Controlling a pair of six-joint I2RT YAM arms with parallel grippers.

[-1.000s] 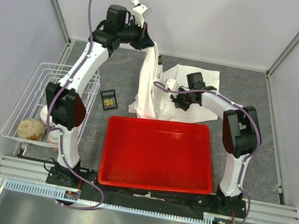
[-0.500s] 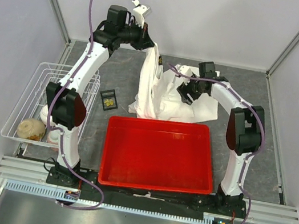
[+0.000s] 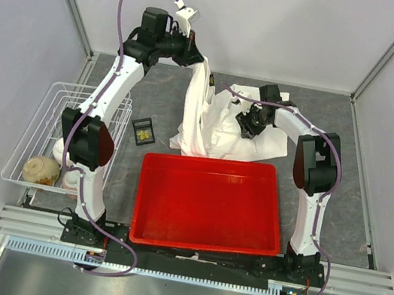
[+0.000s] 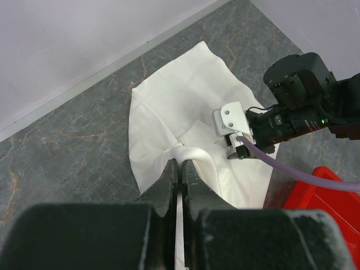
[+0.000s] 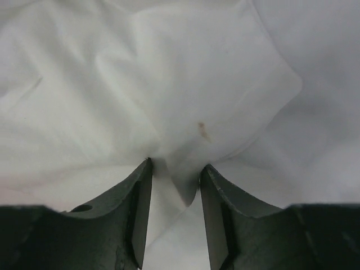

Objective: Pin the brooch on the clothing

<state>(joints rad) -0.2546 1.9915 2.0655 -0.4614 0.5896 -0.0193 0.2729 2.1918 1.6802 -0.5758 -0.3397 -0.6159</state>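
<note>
Upper middle of the overhead frame: our left gripper (image 3: 200,56) is clenched on the white T-shirt (image 3: 219,132), holding it up. Our right gripper (image 3: 250,124), jaws parted, straddles a fold. The brooch (image 3: 143,135) sits in the black tray (image 3: 139,122) left of the shirt, on the left arm's side.

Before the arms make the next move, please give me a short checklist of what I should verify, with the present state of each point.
1. Left claw shut on the shirt, holding one part up: ok.
2. Right claw gripping the shirt: cannot tell; its jaws stand apart with a fold between them.
3. Brooch picked up: not ok; it lies in the black tray, with no claw near it.
4. Shirt spread flat for pinning: not ok; it is bunched.
</note>
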